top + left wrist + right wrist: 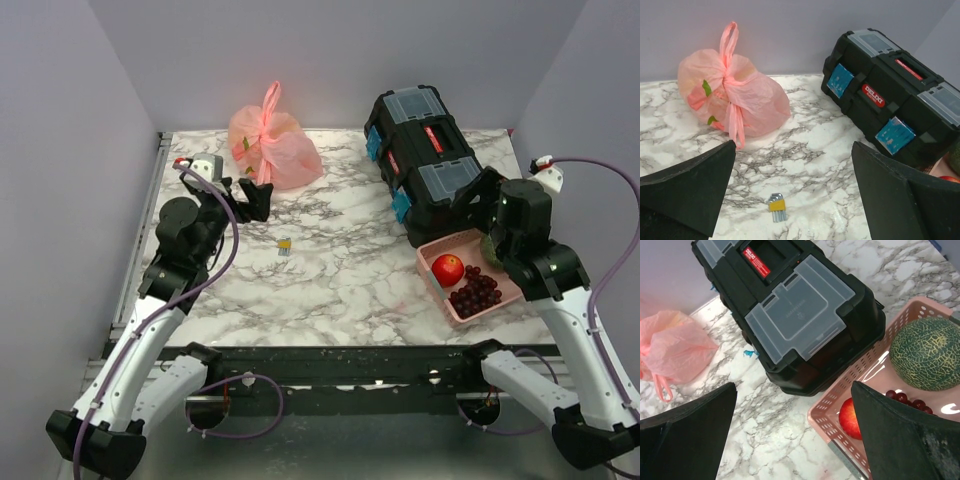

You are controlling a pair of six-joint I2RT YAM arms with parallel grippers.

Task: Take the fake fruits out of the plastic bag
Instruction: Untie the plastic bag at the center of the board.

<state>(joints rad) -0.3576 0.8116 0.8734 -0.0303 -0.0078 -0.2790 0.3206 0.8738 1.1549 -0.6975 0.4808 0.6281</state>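
The thin, crinkly, translucent pink plastic bag [747,100], tied shut, is seen ahead of the left gripper [793,145], which is spread wide and empty. The right gripper [792,385], likewise spread and empty, is well apart from it. The film is judged limp, light and slippery, so the tied handles [730,75] are best pinched.

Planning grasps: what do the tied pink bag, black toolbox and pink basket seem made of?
Tied pink bag: thin translucent plastic film, crinkled, contents showing through. Black toolbox: rigid moulded plastic, matte, with clear lid panels. Pink basket: stiff plastic, likely, slightly glossy, with lattice walls.
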